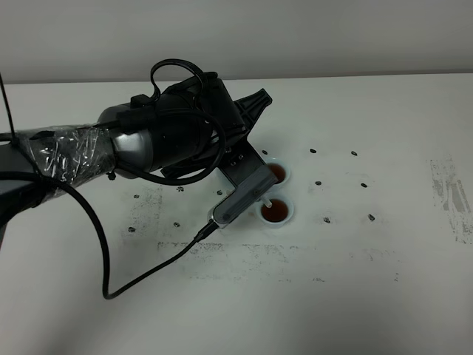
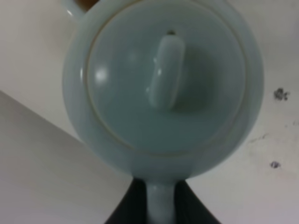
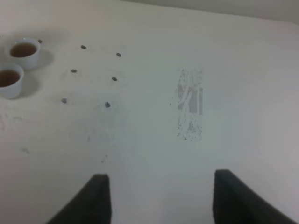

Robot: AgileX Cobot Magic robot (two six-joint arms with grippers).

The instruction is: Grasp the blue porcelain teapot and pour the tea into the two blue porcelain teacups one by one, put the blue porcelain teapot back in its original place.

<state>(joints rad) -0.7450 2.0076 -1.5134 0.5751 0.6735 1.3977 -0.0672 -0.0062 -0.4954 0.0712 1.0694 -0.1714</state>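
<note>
The blue porcelain teapot [image 2: 163, 79] fills the left wrist view, seen from above with its knobbed lid on. My left gripper [image 2: 159, 205] is shut on its loop handle, dark fingers [image 2: 126, 210] on either side. In the exterior high view my left arm [image 1: 185, 137] reaches to the table's middle and hides the pot. The two blue porcelain teacups stand side by side just right of it, the far one [image 1: 278, 173] and the near one [image 1: 276, 213], both holding dark reddish-brown tea. They also show in the right wrist view [image 3: 23, 50] [image 3: 9, 79]. My right gripper [image 3: 163, 205] is open and empty, far from them.
The white table [image 1: 384, 244] bears several small dark marks [image 1: 341, 177] right of the cups and a scuffed grey patch [image 1: 451, 196] near its right edge. A black cable [image 1: 133, 281] trails from my left wrist over the table's front left.
</note>
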